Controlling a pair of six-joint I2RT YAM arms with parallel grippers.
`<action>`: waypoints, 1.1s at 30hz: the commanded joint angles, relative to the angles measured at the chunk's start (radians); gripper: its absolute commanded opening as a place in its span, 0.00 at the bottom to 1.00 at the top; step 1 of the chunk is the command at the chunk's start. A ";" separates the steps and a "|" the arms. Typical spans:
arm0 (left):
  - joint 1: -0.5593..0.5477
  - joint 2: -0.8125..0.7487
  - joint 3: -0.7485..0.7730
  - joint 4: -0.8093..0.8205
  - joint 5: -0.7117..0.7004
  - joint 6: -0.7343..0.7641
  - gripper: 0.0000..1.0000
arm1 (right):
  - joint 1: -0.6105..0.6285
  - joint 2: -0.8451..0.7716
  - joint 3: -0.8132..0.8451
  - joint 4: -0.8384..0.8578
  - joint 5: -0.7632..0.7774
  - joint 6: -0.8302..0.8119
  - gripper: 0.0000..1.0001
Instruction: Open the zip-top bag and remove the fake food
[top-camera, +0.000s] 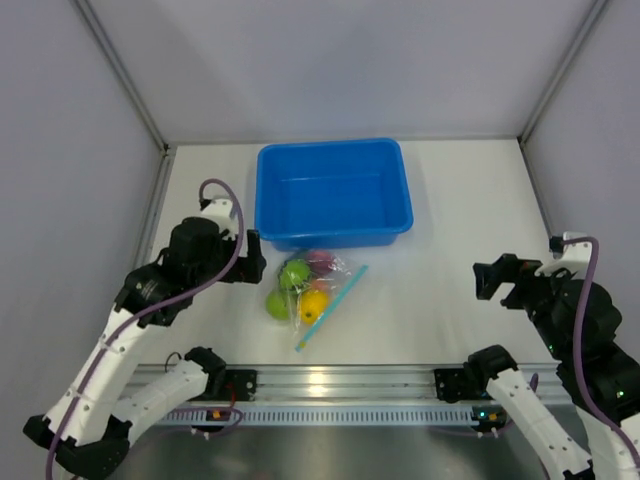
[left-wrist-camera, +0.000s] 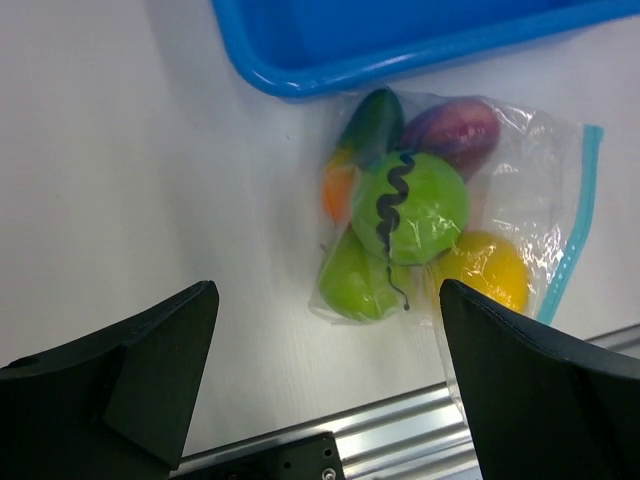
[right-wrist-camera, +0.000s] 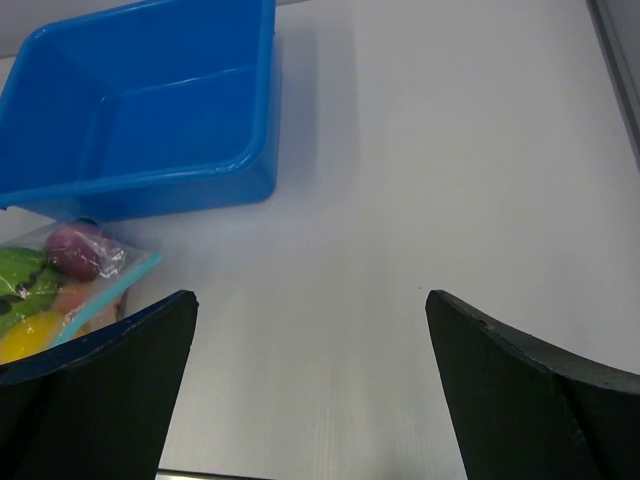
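Left arm (top-camera: 110, 350): white shells are alternating with black joint housings.
Right arm (top-camera: 590, 340): the same white and black scheme is showing.
Cables: a purple cable (top-camera: 215, 190) is running along each arm's links.
Left claw (left-wrist-camera: 325, 287): two broad, matte black wedge fingers (left-wrist-camera: 130, 370) are showing.
Right claw (right-wrist-camera: 310, 295): matching black wedges are showing.
Base: a small green light (top-camera: 486, 411) is glowing.

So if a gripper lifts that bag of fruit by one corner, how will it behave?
Probably floppy: the bag is thin crinkled film. The round fruit inside would likely slump to the low end. Its glossy surface may slip.
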 joint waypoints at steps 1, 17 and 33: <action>-0.055 0.056 0.044 0.016 0.077 0.038 0.99 | -0.009 0.014 -0.017 0.029 -0.041 0.017 0.99; -0.576 0.445 0.185 0.009 -0.451 -0.133 0.98 | -0.011 0.026 -0.077 0.031 -0.064 0.038 1.00; -0.837 0.784 0.302 0.007 -0.549 -0.231 0.73 | -0.009 -0.008 -0.115 0.044 -0.114 0.050 0.99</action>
